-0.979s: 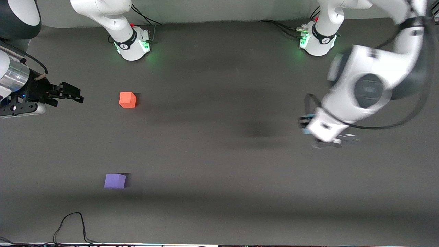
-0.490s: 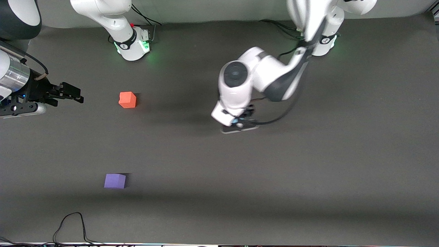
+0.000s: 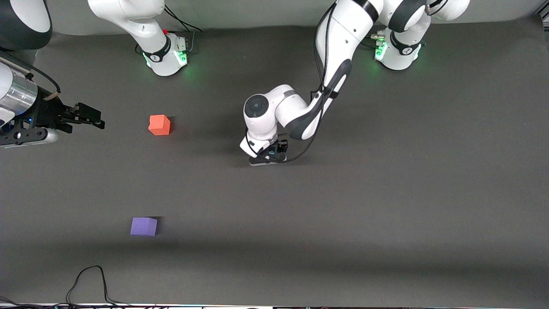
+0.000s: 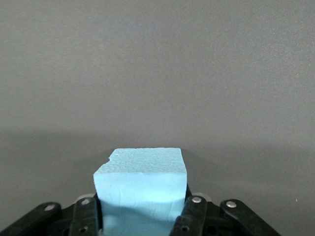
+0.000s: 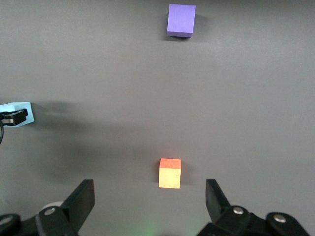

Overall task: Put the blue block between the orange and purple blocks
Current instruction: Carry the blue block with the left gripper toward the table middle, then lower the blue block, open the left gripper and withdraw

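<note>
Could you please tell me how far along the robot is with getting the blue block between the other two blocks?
Done: the left gripper is shut on the blue block. In hand: it carries the block above bare mat in mid-table. Left: the gap between the orange block and the purple block, toward the right arm's end, holds nothing yet; the block must be set down there. The right gripper waits open at that end.
</note>
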